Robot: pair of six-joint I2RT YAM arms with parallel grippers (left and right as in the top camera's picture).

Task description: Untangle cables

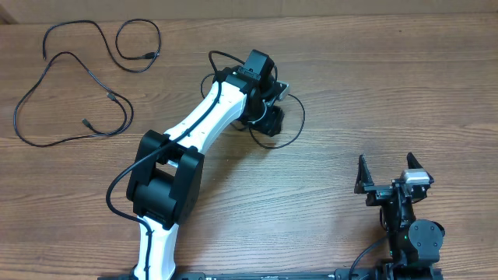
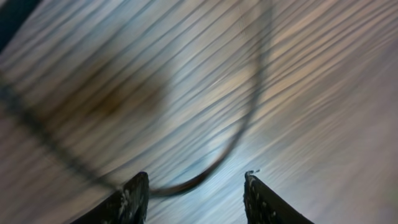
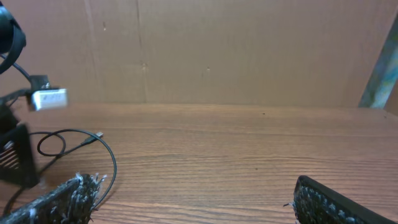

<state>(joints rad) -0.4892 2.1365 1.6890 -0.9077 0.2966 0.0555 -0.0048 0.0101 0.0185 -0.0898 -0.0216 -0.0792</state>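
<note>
Several thin black cables lie on the wooden table. A long looped cable (image 1: 47, 85) and a smaller looped one (image 1: 138, 47) lie apart at the far left. A third cable (image 1: 294, 124) curves around and under my left gripper (image 1: 268, 117) near the table's middle back. In the blurred left wrist view the left gripper (image 2: 196, 193) is open, low over the table, with this cable (image 2: 249, 112) curving between and past its fingers. My right gripper (image 1: 387, 175) is open and empty at the front right. In its wrist view (image 3: 193, 199) the same cable (image 3: 99, 146) shows at the left.
A brown cardboard wall (image 3: 236, 50) stands behind the table. The left arm (image 1: 194, 128) stretches diagonally across the middle. A thin black wire (image 1: 117, 194) loops out from the left arm's middle.
</note>
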